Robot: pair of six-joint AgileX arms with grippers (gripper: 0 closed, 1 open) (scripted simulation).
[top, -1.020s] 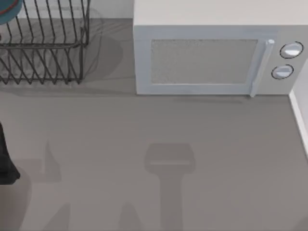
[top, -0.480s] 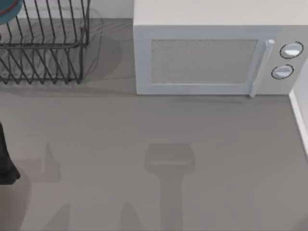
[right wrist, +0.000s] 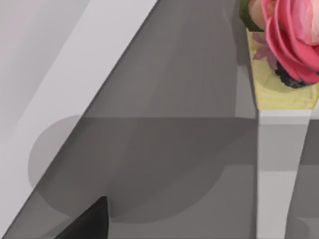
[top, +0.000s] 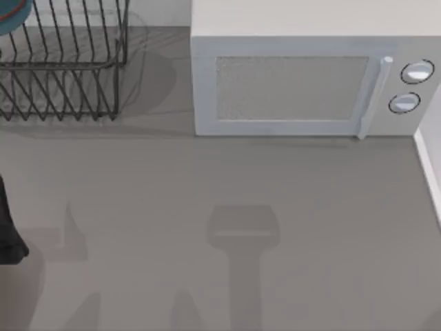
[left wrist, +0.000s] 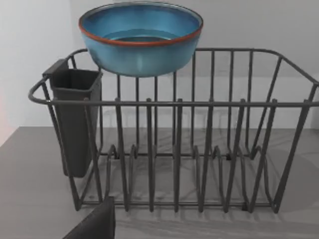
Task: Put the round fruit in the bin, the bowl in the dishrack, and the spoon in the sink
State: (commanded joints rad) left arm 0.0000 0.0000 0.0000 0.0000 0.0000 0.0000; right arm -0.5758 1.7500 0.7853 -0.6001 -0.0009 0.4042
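The blue-teal bowl (left wrist: 141,37) with its reddish-brown rim stands upright at the top of the black wire dishrack (left wrist: 174,149), over the far rim near one corner. From above, the bowl (top: 14,14) peeks in at the far left corner, with the dishrack (top: 62,69) beside it. A dark part of my left gripper (left wrist: 94,225) hangs just in front of the rack, apart from it. My left arm (top: 8,231) is at the table's left edge. A dark part of my right gripper (right wrist: 87,222) hovers over grey counter. The round fruit, spoon, bin and sink are out of view.
A pale grey microwave (top: 296,83) stands at the back, right of the rack. A dark utensil cup (left wrist: 75,119) hangs on the rack's end. A pink flower in a yellow pot (right wrist: 286,55) sits on a white ledge. A white wall (top: 433,165) bounds the right side.
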